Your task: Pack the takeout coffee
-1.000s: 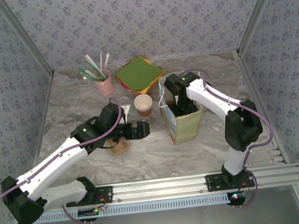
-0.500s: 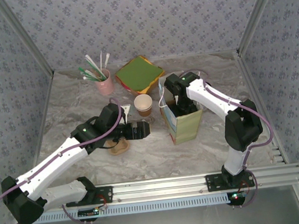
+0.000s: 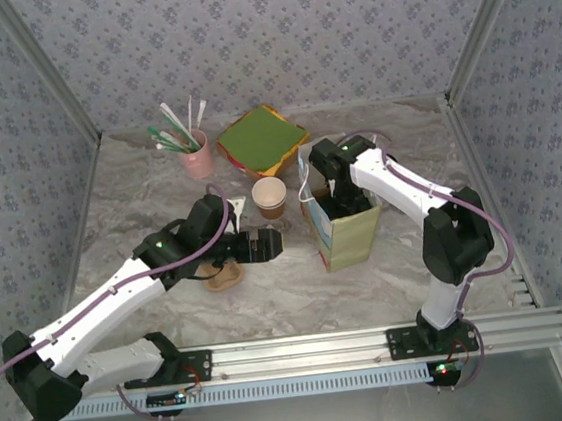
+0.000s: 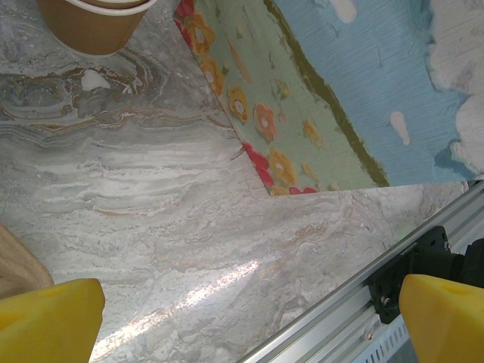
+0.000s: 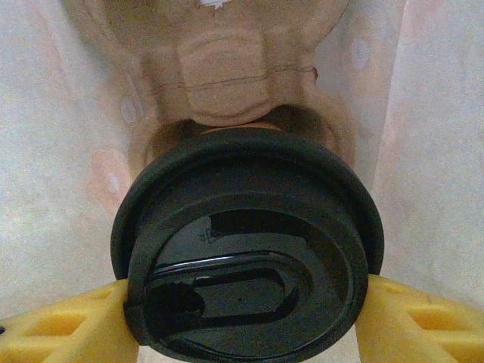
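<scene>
Takeout coffee (image 5: 249,242) down inside the paper bag (image 3: 349,238), black lid facing up, pinched at the rim between both yellow fingers of the right end effector (image 5: 243,318). Pale bag walls close on either side, moulded brown cardboard (image 5: 227,76) just past the lid, deeper in the bag. From above, right arm reaching over the bag's open top, wrist down in the mouth. Bag upright, flower print along the bottom of the side facing the left arm.

Over to the left of the bag: left end effector (image 4: 246,314) spread wide, nothing between the yellow fingertips, hovering well above the marbled table (image 4: 151,212), pointed toward the bag and short of touching it. Lidless brown cup (image 3: 270,198) just left of the bag, beyond the left end effector. Brown cardboard piece (image 3: 224,274) farther left of the bag, partly under the left arm. Well behind the bag, a flat green stack (image 3: 261,139); farther left again, a pink mug (image 3: 196,159) bristling with green and white sticks.
</scene>
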Motion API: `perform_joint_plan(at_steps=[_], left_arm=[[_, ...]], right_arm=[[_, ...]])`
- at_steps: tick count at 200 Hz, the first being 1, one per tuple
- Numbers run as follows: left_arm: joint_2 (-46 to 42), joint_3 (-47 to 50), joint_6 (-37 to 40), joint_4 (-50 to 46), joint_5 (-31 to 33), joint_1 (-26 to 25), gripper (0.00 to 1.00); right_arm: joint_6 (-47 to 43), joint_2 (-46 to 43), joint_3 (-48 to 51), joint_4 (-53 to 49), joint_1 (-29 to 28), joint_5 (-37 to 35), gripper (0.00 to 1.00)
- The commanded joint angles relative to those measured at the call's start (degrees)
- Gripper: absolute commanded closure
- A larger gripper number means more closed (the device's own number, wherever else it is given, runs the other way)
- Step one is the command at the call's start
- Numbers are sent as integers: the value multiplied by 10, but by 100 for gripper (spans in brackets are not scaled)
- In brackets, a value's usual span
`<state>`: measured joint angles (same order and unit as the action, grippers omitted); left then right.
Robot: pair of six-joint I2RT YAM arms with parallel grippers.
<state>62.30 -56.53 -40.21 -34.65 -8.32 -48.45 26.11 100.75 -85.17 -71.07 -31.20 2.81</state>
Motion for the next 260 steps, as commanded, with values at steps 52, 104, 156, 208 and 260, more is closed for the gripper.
perform_joint_plan(at_steps=[52, 104, 156, 208, 260], left_arm=[[-9, -12, -8, -1, 6, -6, 0], [-8, -12, -10, 0, 7, -8, 0], [-10, -15, -8, -5, 10, -9, 0], [-5, -18, -6, -2, 9, -9, 0], [-5, -17, -6, -4, 9, -10, 0]], right_arm=[[3, 37, 39, 15, -4, 5, 33], [0, 41, 28, 11, -4, 3, 33], [2, 54, 49, 31, -9, 10, 33], [1, 46, 34, 13, -7, 8, 33], [0, 55, 54, 33, -7, 10, 33]])
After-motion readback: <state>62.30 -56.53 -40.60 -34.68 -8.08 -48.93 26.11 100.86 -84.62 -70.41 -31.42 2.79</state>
